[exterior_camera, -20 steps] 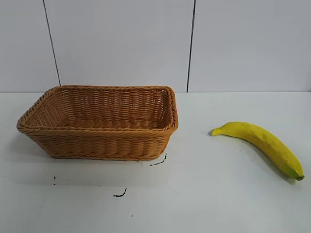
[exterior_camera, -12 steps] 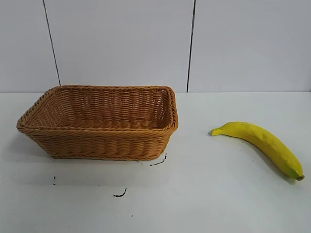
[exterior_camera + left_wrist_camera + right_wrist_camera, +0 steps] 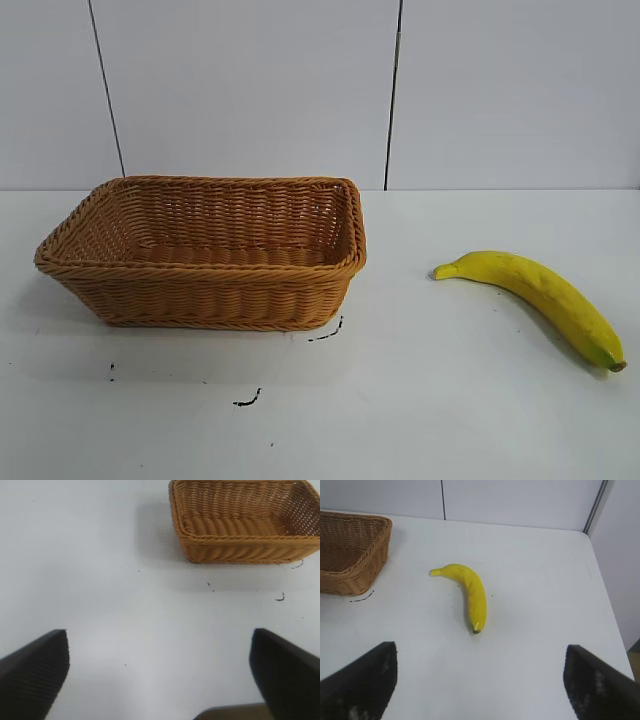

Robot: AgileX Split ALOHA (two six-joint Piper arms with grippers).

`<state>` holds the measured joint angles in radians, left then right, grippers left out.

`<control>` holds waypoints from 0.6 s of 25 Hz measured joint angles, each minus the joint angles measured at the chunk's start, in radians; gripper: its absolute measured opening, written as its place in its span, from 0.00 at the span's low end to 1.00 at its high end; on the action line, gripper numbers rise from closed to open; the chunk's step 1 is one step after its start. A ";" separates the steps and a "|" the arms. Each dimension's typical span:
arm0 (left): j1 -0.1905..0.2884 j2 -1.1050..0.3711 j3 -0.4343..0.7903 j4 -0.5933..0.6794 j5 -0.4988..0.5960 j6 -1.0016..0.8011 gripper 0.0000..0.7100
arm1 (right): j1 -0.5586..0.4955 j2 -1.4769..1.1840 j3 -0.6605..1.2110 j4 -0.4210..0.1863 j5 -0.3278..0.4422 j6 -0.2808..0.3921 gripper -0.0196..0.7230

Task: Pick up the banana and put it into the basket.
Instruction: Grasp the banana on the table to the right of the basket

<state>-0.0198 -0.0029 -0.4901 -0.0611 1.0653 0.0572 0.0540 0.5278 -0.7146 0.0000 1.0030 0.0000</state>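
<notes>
Yellow banana (image 3: 540, 295) — well right of basket (image 3: 205, 255)

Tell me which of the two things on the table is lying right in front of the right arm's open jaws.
The banana. In the right wrist view it lies on the table between the spread jaws, ahead of them; the basket sits off to one side.

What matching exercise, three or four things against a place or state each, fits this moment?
Things:
1. banana
2. basket
3. left tool
4. right tool

Place or state:
A. open, above bare table, basket ahead
B. lying on the table, right of the basket
C. open, banana ahead on the table
D. empty, on the table's left part

Pairs: 1-B, 2-D, 3-A, 4-C
</notes>
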 joint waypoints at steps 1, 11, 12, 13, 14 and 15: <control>0.000 0.000 0.000 0.000 0.000 0.000 0.98 | 0.000 0.069 -0.028 0.000 0.012 0.000 0.90; 0.000 0.000 0.000 0.000 0.000 0.000 0.98 | 0.000 0.629 -0.283 0.000 0.016 -0.042 0.90; 0.000 0.000 0.000 0.000 0.000 0.000 0.98 | 0.000 0.676 -0.312 0.000 0.015 -0.059 0.90; 0.000 0.000 0.000 0.000 0.000 0.000 0.98 | 0.000 0.720 -0.341 0.000 0.014 -0.077 0.90; 0.000 0.000 0.000 0.000 0.000 0.000 0.98 | 0.000 0.757 -0.366 0.000 0.014 -0.101 0.90; 0.000 0.000 0.000 0.000 0.000 0.000 0.98 | 0.000 0.797 -0.395 0.000 0.014 -0.126 0.90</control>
<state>-0.0198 -0.0029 -0.4901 -0.0611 1.0653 0.0572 0.0540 1.3251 -1.1098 0.0000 1.0173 -0.1260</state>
